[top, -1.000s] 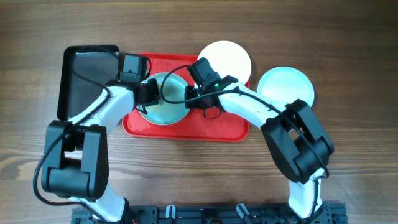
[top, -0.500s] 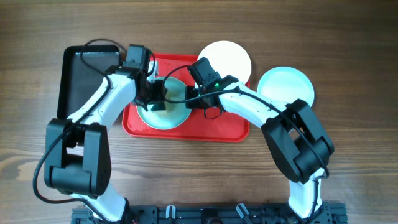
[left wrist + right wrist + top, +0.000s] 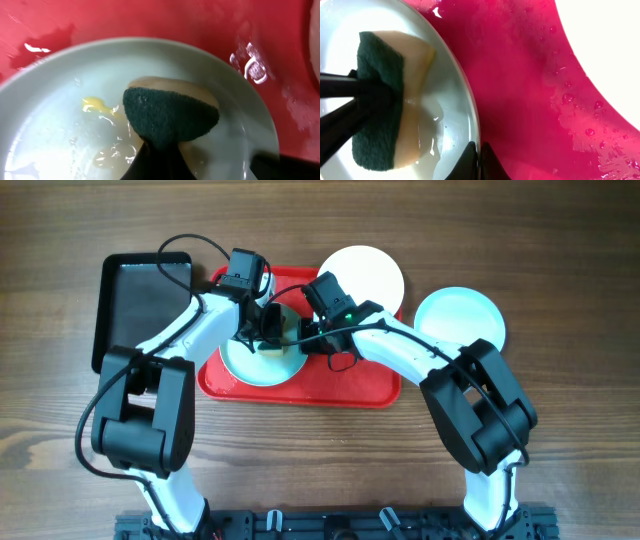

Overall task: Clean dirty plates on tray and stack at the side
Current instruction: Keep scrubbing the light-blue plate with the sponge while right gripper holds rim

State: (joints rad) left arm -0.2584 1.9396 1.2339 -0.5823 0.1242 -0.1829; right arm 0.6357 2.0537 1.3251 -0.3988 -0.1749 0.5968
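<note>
On the red tray (image 3: 340, 385), the soiled plate (image 3: 240, 365) shows yellow residue (image 3: 95, 105), so scrubbing is judged unfinished and the white plate (image 3: 365, 275) and aqua plate (image 3: 460, 315) lie unstacked, while the left gripper (image 3: 160, 150), reaching across, clamps the sponge (image 3: 170, 117) and the right gripper (image 3: 477, 152) is closed, pinching that plate's rim.

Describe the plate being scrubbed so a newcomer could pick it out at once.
Find the red tray mid-table. The plate lies in its left half. Unlike the white plate and the blue-tinted plate to its right, it is wet, yellow-smeared and has a green sponge on it.
</note>
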